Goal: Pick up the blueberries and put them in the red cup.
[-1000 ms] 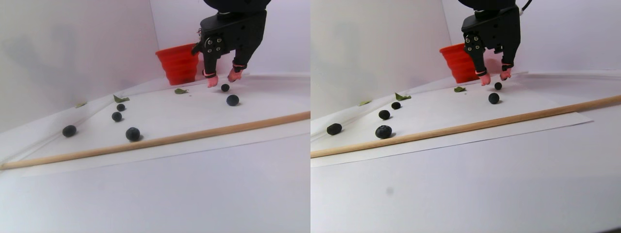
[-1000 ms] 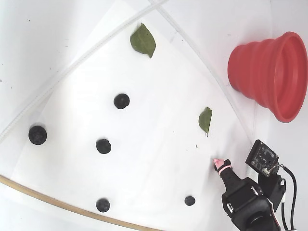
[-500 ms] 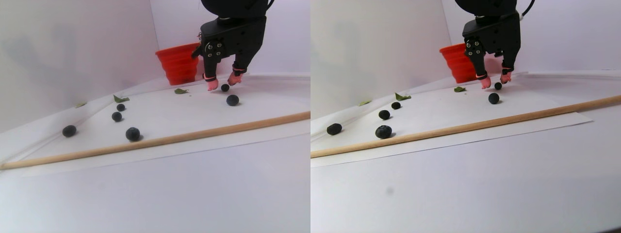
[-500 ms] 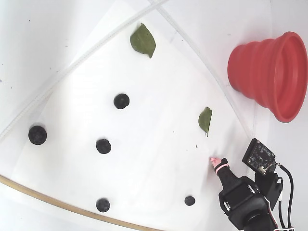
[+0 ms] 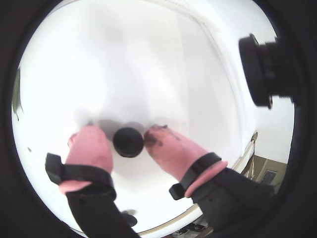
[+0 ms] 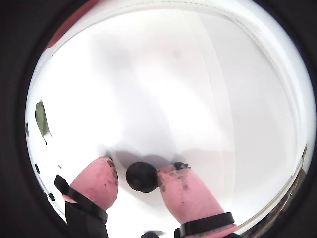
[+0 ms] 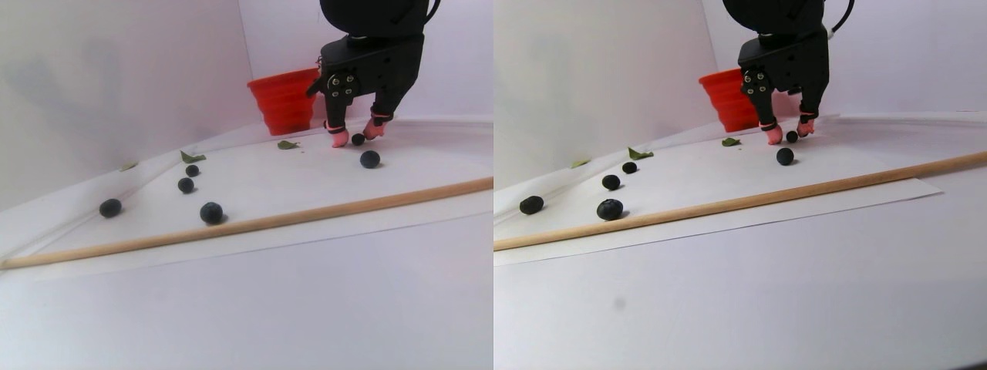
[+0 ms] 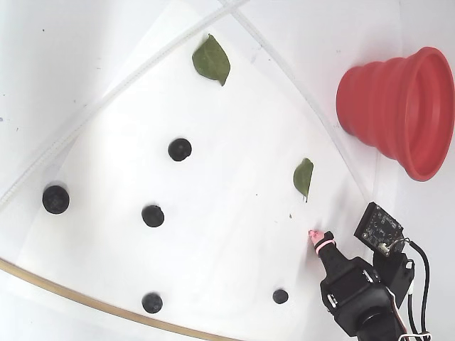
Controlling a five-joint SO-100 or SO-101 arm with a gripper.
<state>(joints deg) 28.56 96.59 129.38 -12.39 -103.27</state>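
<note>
A black robot arm reaches down to a white sheet of paper (image 8: 213,234) on a white table, its gripper (image 5: 128,140) lowered so the two pink-capped fingers (image 5: 91,148) touch or nearly touch the paper. The fingers stand apart with one small dark blueberry (image 5: 128,142) sitting between them; in both wrist views the berry (image 6: 141,176) rests on the paper just beside the right-hand fingertip and a little clear of the left-hand one, so the gripper is not yet clamped on it. In the stereo pair view this berry (image 7: 358,139) lies near the far edge of the paper, with another blueberry (image 7: 370,159) just in front of it. Four more blueberries are spread toward the paper's left end in that view: one (image 7: 211,213) beside a long wooden stick (image 7: 254,225) that runs along the paper's near edge, one (image 7: 110,207) by the left edge, and two smaller ones (image 7: 186,185) further back. The red cup (image 8: 402,110) stands off the paper by its far corner, upright with ribbed sides and a wide rim, well apart from the berries. A green leaf (image 8: 303,177) lies on the paper between the cup and the gripper, and another leaf (image 8: 211,60) lies near the paper's far edge.
</note>
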